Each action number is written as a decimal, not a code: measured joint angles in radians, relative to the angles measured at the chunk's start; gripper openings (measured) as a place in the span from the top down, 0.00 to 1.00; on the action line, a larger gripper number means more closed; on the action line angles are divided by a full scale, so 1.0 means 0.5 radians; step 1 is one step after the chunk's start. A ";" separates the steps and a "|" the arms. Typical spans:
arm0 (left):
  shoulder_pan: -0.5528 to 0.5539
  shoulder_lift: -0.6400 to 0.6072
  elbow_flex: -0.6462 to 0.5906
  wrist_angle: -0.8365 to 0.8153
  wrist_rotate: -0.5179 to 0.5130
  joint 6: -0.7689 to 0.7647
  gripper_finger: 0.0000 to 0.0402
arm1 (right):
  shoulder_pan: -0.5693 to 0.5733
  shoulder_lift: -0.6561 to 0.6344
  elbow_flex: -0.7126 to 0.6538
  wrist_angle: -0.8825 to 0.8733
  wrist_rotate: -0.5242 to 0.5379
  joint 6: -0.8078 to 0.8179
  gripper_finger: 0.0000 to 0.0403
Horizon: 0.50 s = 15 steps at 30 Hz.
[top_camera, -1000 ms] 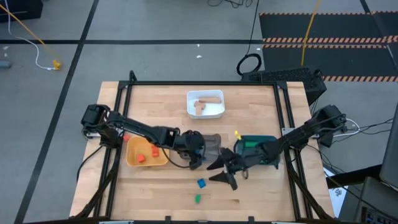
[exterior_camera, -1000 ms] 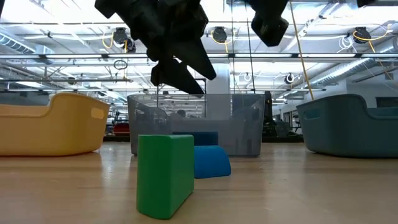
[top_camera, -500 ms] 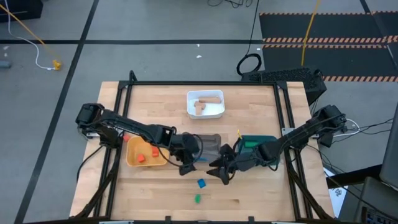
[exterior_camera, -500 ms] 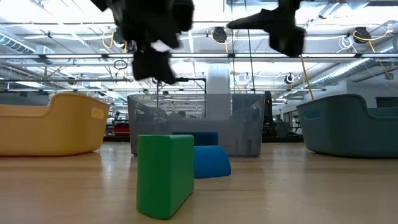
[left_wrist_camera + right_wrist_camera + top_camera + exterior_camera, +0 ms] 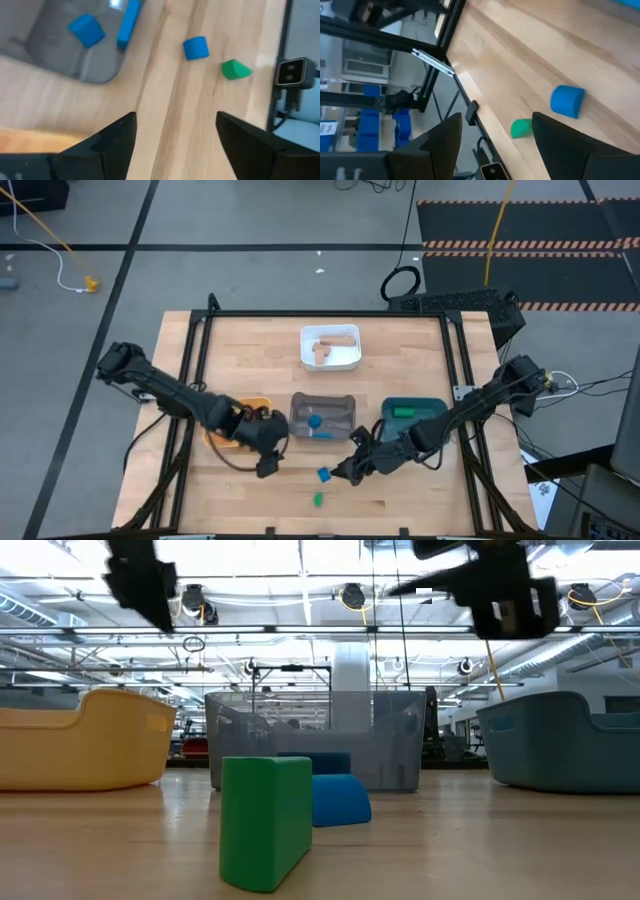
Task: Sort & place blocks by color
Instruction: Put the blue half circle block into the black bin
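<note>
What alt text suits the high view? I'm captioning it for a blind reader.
Overhead: two loose blocks, a blue block and a green block, lie on the wooden table near its front edge. The right hand, open, hovers beside the blue one; the left hand, open, hovers by the yellow tray.

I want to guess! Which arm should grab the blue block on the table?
Probably the right: its open, empty end effector hangs right beside the loose blue block, while the left end effector sits farther off.

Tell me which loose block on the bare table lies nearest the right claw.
The blue block, just beside the right claw. The green block, the other loose one, sits farther toward the table's front edge.
</note>
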 joint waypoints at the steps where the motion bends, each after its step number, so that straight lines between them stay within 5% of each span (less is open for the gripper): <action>1: -0.040 -0.011 -0.003 -0.021 -0.057 -0.026 0.33 | -0.001 0.029 0.043 -0.028 0.000 -0.023 0.43; 11: -0.408 -0.044 -0.002 -0.138 -0.447 -0.336 0.33 | -0.003 0.353 0.428 -0.682 0.003 -0.115 0.44; 15: -0.520 -0.044 0.000 -0.149 -0.553 -0.417 0.33 | -0.006 0.473 0.518 -0.683 0.090 -0.221 0.48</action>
